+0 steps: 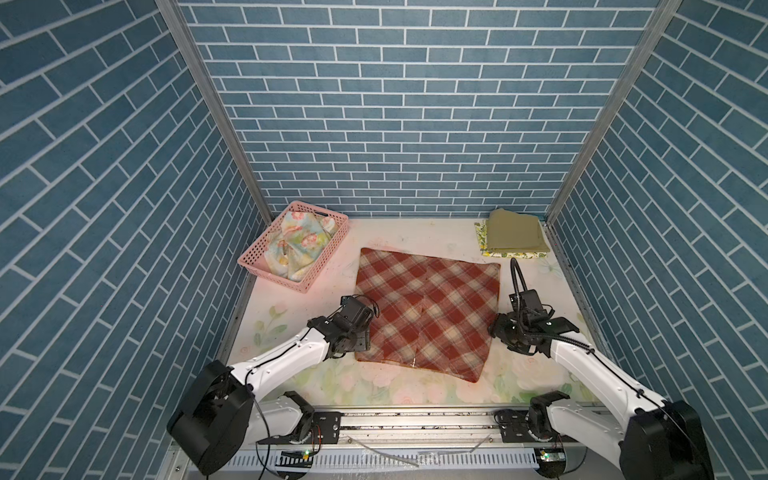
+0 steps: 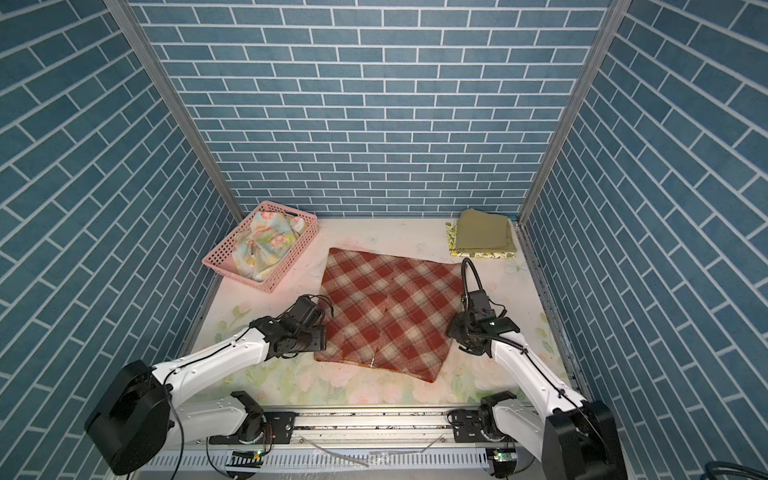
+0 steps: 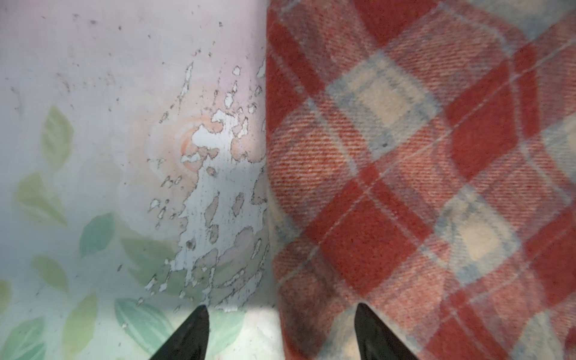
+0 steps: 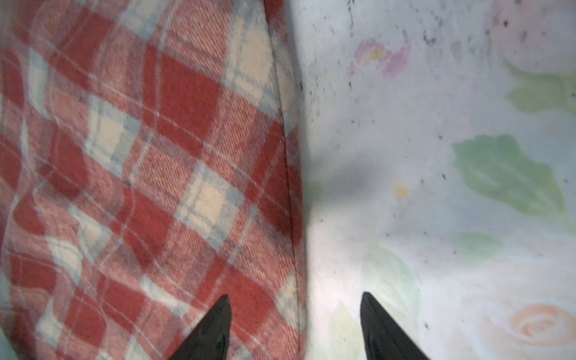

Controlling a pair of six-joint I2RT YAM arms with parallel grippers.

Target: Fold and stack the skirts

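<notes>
Plaid skirt (image 1: 428, 307) flat, both jaws spread astride its side edges, table covering (image 1: 415, 237) beyond

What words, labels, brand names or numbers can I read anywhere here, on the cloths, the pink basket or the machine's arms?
None can be read.
plaid skirt, floral skirt, olive skirt, lemon-print skirt: patterns only, no writing.
pink basket: no label in view.
circuit board at the front rail: any print is too small to read.
</notes>
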